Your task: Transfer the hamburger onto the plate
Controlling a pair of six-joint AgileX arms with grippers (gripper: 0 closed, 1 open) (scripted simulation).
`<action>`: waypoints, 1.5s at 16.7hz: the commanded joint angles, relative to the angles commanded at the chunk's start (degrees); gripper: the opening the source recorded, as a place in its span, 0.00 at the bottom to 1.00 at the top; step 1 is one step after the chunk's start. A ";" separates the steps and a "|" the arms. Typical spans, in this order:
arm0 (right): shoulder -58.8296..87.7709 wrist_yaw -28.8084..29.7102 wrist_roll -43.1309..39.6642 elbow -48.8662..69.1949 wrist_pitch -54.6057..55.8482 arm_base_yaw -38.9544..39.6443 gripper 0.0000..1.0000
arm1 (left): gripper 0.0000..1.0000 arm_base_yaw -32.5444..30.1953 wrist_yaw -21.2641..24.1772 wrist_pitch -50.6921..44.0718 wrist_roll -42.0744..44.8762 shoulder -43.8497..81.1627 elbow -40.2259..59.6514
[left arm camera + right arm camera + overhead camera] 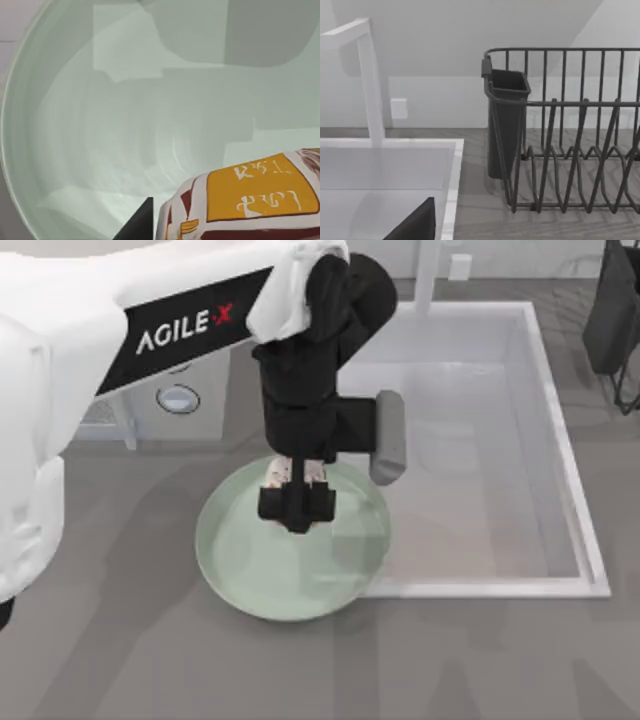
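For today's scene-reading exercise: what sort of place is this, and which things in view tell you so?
Most likely a kitchen counter in a rendered simulation. A white sink basin is set into the worktop, a dark wire dish rack stands beside it, and a mint-green plate sits in front.

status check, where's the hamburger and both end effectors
Left end effector over the plate, shut on the hamburger. Right arm parked by the dish rack. Nothing in the way.

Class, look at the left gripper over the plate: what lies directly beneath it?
The left gripper is over the plate, with the wrapped hamburger between its jaws. Below lies the plate's bare glossy surface. Whether the hamburger touches the plate is hidden.
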 joint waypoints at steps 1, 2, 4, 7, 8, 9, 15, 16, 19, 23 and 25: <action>0.00 0.00 0.00 0.00 0.00 0.00 1.00 | 0.00 0.03 0.02 1.07 0.00 0.25 -1.01; 0.00 0.00 0.00 0.00 0.00 0.00 1.00 | 0.00 0.03 0.05 2.09 0.03 0.50 -2.01; 0.00 0.00 0.00 0.00 0.00 0.00 1.00 | 0.00 -0.04 0.08 4.42 0.18 1.01 -4.01; 0.00 0.00 0.00 0.00 0.00 0.00 1.00 | 0.00 -0.07 0.04 6.32 0.25 1.26 -5.50; 0.00 0.00 0.00 0.00 0.00 0.00 1.00 | 0.00 -0.07 0.04 6.32 0.25 1.26 -5.50; 0.00 0.00 0.00 0.00 0.00 0.00 1.00 | 0.00 -0.07 0.04 6.32 0.25 1.26 -5.50; 0.00 0.00 0.00 0.00 0.00 0.00 1.00 | 0.38 -0.07 0.04 6.32 0.25 1.26 -5.50; 0.00 0.00 0.00 0.00 0.00 0.00 1.00 | 0.45 -0.07 0.04 6.32 0.25 1.26 -5.50; 0.00 0.00 0.00 0.00 0.00 0.00 1.00 | 0.68 -0.07 0.04 6.32 0.25 1.26 -5.50; 0.00 0.00 0.00 0.00 0.00 0.00 1.00 | 0.98 -0.07 0.04 6.32 0.25 1.26 -5.50; 0.00 0.00 0.00 0.00 0.00 0.00 1.00 | 1.00 -0.07 0.04 6.32 0.25 1.26 -5.50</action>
